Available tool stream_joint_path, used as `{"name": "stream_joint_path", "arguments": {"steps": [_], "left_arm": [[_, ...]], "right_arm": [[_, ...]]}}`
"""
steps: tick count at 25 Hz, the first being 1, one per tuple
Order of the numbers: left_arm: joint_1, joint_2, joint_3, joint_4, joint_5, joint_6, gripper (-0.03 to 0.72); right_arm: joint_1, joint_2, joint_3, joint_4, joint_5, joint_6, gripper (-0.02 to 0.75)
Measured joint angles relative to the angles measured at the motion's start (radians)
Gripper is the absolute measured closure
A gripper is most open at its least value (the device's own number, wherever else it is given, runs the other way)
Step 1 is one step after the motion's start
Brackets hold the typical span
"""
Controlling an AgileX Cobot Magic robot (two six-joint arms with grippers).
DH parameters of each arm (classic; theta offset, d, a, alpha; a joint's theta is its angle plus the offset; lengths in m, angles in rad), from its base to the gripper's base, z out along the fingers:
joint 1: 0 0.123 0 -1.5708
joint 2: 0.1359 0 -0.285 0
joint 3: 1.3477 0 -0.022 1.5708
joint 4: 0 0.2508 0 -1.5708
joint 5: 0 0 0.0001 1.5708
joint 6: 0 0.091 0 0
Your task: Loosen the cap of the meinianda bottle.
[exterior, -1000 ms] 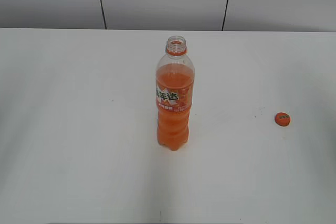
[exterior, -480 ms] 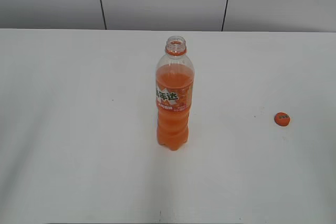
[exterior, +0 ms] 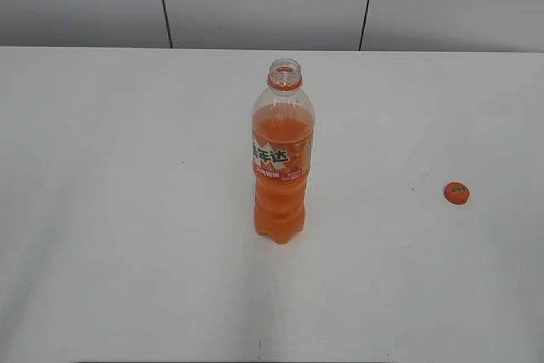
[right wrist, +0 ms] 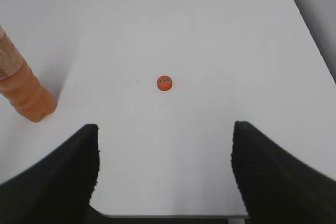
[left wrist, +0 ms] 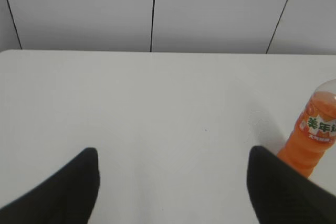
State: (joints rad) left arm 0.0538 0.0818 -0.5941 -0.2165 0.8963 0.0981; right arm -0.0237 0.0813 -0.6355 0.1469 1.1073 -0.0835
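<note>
The table [exterior: 127,210] holds only two things. The meinianda bottle [exterior: 282,155] stands upright near its middle with an open mouth, and the cap [exterior: 456,193] lies flat on the surface well to the right, apart from the bottle. Judged from this, the cap is already off, so the main risk is spilling: the bottle is uncapped and mostly full, and any sideways bump from an arm passing by could tip it and pour drink out. The left gripper [left wrist: 173,187] is spread wide, empty, hanging above bare table with the bottle at its right. The right gripper [right wrist: 164,177] is likewise wide apart and empty, with the cap beyond its fingertips.
</note>
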Motion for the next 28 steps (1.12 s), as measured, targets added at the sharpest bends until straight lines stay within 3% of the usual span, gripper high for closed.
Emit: {"name": "stream_joint_path", "arguments": {"steps": [18,28], "left_arm": [[0.0,-0.088,0.04,0.013,0.04,0.001,0.168],[0.0,-0.088,0.04,0.013,0.04,0.001,0.169]], "right_arm": [[0.0,-0.087,0.089,-0.04,0.082,-0.049,0.152],[0.0,-0.087,0.127,-0.051,0.007,-0.062,0.152]]}}
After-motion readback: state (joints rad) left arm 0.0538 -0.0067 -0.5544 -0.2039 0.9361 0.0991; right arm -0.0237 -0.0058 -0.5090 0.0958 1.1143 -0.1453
